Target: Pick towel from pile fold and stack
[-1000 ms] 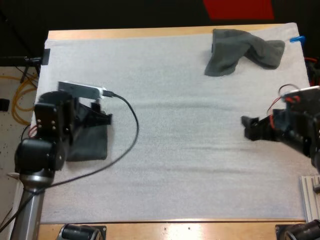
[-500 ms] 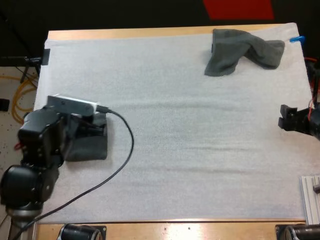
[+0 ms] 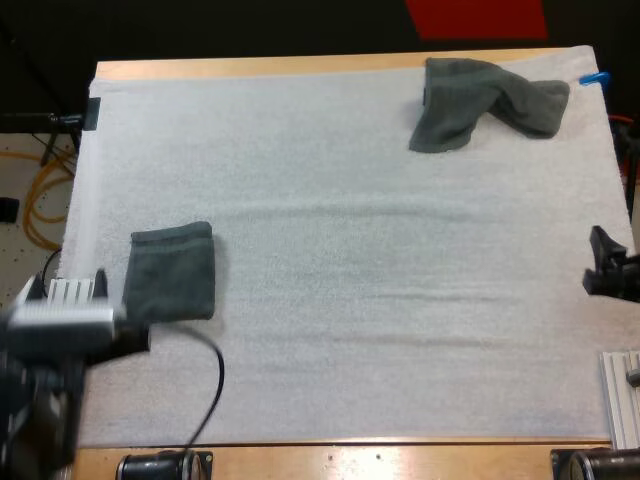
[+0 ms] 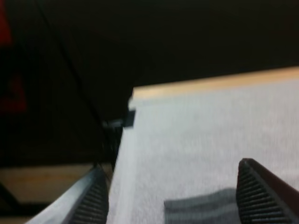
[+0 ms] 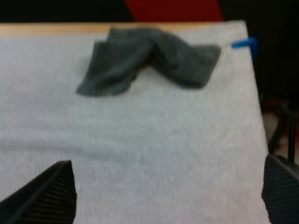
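Note:
A folded dark grey-green towel [image 3: 172,272] lies flat on the white mat [image 3: 330,300] at the left. My left arm [image 3: 60,325] sits back at the near left corner, just clear of the towel's near edge. In the left wrist view my left gripper [image 4: 173,170] is open, its fingers [image 4: 91,200] wide apart, with the folded towel [image 4: 201,210] low between them and untouched. A crumpled towel [image 3: 487,102] lies at the far right. My right gripper [image 3: 608,270] hangs at the mat's right edge. Seen from its wrist, the right gripper [image 5: 168,186] is open, facing the crumpled towel [image 5: 145,58].
The wooden table edge [image 3: 300,66] runs along the far side, with dark space beyond. A metal rail [image 3: 622,395] sits at the near right corner. The wide middle of the mat is bare.
My left arm has pulled back from the folded towel toward the near left corner, leaving the towel flat on the mat. My right arm has drawn back to the right edge.

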Available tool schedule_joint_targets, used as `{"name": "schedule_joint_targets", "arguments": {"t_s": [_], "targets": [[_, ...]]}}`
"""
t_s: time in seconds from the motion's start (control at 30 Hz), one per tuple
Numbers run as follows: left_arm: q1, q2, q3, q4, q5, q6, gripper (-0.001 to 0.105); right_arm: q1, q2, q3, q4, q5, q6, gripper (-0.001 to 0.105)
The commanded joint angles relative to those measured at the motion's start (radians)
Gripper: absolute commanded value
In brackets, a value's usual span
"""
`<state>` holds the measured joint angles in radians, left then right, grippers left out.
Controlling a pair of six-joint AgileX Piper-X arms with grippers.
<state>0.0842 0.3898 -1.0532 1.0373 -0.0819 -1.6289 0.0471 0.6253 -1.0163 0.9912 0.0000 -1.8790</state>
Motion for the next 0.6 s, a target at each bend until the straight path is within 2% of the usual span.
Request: {"name": "schedule_joint_targets", "arguments": {"t_s": [0.0,0.13,0.27,0.43,0.57], "targets": [[0.001,-0.031,-0.004,0.004,-0.009,-0.010,0.057,-0.002,-0.034,0.001,0.000,0.000,-0.010,0.078],[0.001,-0.171,-0.004,0.007,-0.051,0.031,0.057,-0.002,-0.188,0.055,-0.072,0.000,-0.012,0.078],[0.001,-0.281,-0.004,0.044,-0.049,0.048,0.057,-0.002,-0.351,0.134,-0.085,0.000,-0.012,0.078],[0.001,-0.378,-0.004,0.184,-0.041,0.037,0.057,-0.002,-0.560,0.242,-0.081,0.041,-0.024,0.078],[0.001,-0.429,-0.005,0.299,-0.018,0.032,0.057,-0.003,-0.685,0.282,-0.055,0.094,-0.032,0.078]]}}
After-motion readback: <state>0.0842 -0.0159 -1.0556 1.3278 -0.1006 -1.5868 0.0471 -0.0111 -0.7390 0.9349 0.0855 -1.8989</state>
